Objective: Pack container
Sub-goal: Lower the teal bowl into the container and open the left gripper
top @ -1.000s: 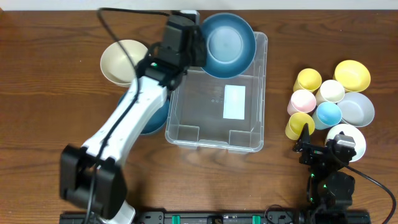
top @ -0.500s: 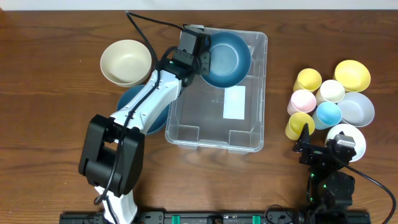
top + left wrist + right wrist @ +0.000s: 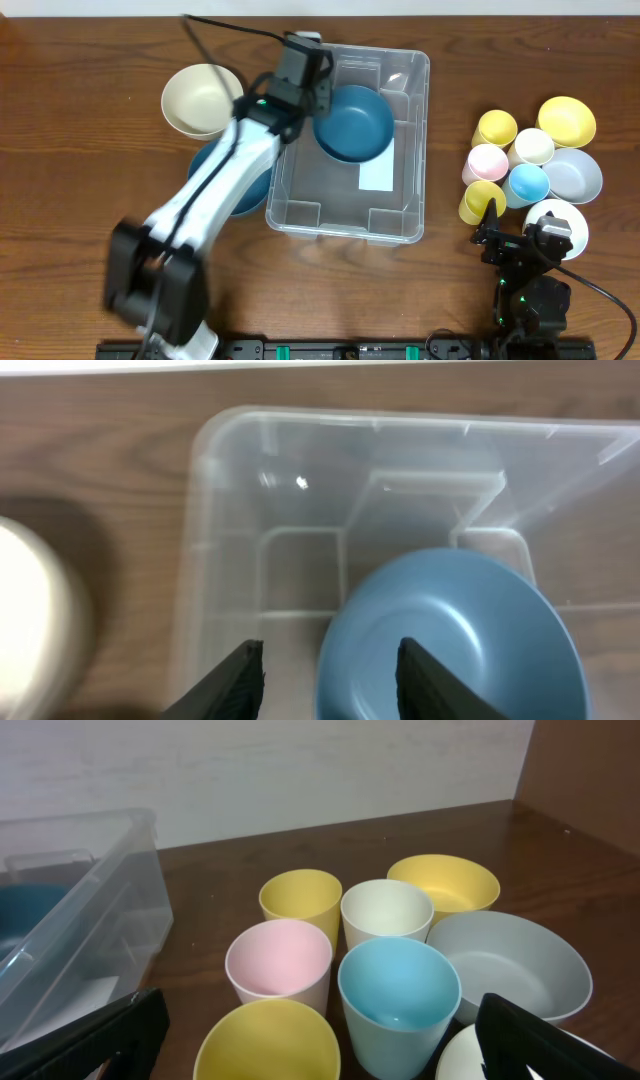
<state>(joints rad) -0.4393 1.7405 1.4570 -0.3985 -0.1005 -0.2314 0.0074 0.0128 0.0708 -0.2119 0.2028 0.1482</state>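
Note:
The clear plastic container [image 3: 420, 150] stands mid-table with a white label [image 3: 377, 172] on its bottom. A dark blue bowl [image 3: 353, 122] lies inside it, toward the back. My left gripper [image 3: 318, 100] is over the bowl's left rim. In the left wrist view the gripper [image 3: 330, 665] is part open, its fingers a little apart on either side of the bowl's [image 3: 450, 640] rim, inside the container [image 3: 215, 490]. My right gripper [image 3: 492, 236] is open and empty by the cups at the right. In the right wrist view it [image 3: 320, 1055] faces the cups.
A cream bowl [image 3: 203, 98] and a second blue bowl [image 3: 250, 190] lie left of the container. At the right are yellow [image 3: 495, 128], pink [image 3: 487, 163], cream [image 3: 534, 146], light blue [image 3: 528, 183] and yellow [image 3: 481, 200] cups, plus yellow [image 3: 566, 120], grey [image 3: 575, 175] and white [image 3: 560, 222] bowls.
The left arm carried the dark blue bowl from above the container's back rim down into the container, and the gripper let it go. The right arm has not moved.

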